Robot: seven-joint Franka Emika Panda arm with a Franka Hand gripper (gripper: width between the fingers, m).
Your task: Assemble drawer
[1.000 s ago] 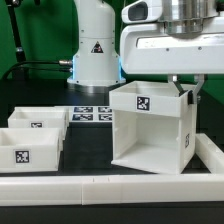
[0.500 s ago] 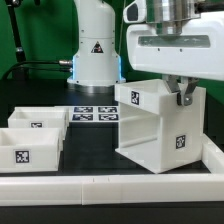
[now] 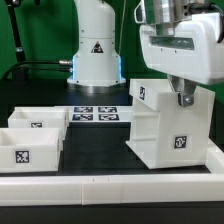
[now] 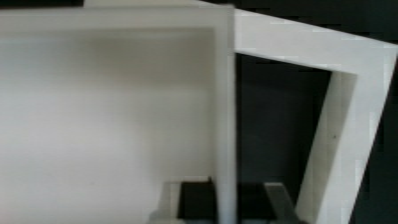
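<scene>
The tall white box housing (image 3: 170,125) of the drawer stands on the black table at the exterior view's right, with black-and-white tags on its faces. My gripper (image 3: 181,97) is shut on the housing's upper wall, one finger on each side of the panel. In the wrist view the white housing wall (image 4: 228,110) runs straight down between my two dark fingers (image 4: 192,200). Two small white trays (image 3: 38,121) (image 3: 28,150) with tags sit one behind the other at the exterior view's left.
The marker board (image 3: 97,113) lies flat behind the trays. A low white border wall (image 3: 110,187) runs along the front and right edges. The white robot base (image 3: 97,45) stands at the back.
The housing, held in my gripper, has turned and shifted toward the exterior view's right. The trays have not moved.
</scene>
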